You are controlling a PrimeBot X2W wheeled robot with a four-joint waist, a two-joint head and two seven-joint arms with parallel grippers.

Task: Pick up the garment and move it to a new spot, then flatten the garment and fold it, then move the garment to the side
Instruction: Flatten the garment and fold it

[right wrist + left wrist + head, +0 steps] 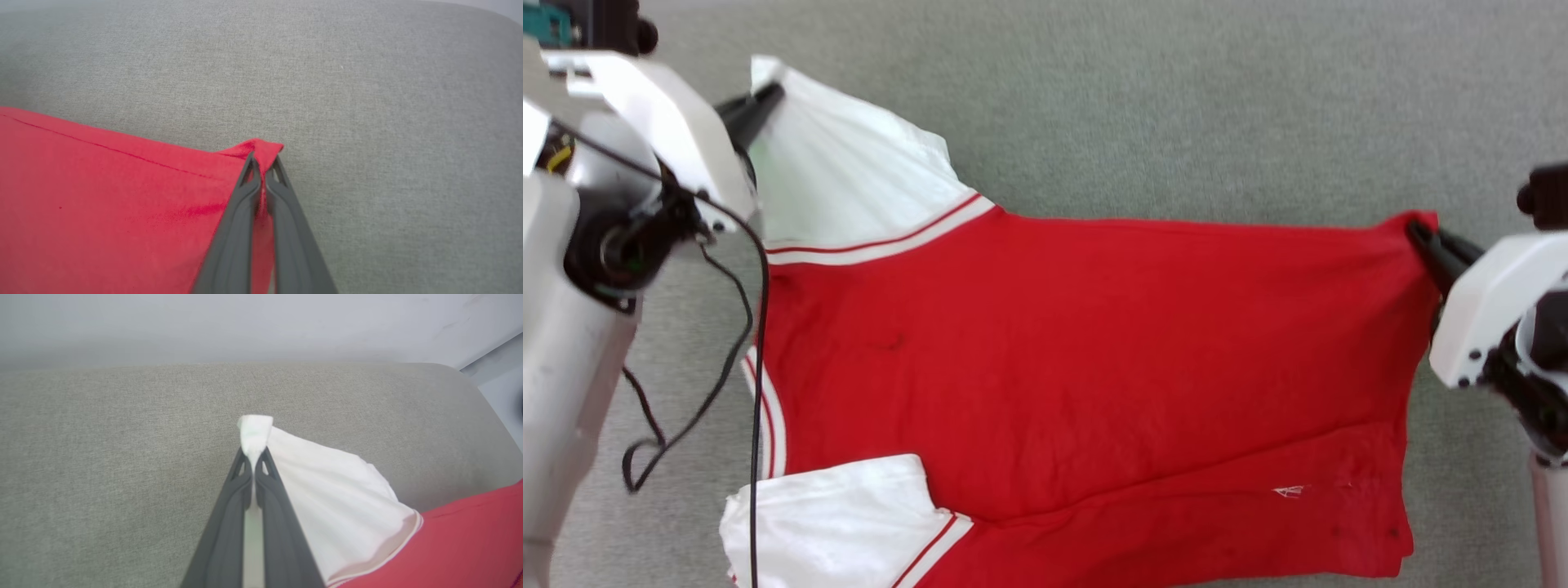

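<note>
**Shirt pinched at sleeve tip and hem corner**

Upholstery [1176, 106], grey and woven, lies under a red T-shirt [1078, 351] that is spread out flat. In the head view its sleeves are to the left and its hem to the right. Along the shirt's left edge, a black cable [760, 327] hangs from the pale left arm and crosses the striped trim there.

At the shirt's far left corner, the left gripper [254, 459] has its dark fingers pressed together on the tip of a white sleeve [849, 171]. A tuft of white cloth pokes out beyond them. Red-and-white trim [882, 241] separates that sleeve from the red body. A second white sleeve [825, 523] lies at the shirt's near left corner.

Toward the shirt's near right corner sits a small white mark [1289, 491]. At the far right hem corner, the right gripper [263, 163] is clamped on a fold of red cloth. The shirt's far edge runs nearly straight from the held sleeve's trim to the right grip.
</note>
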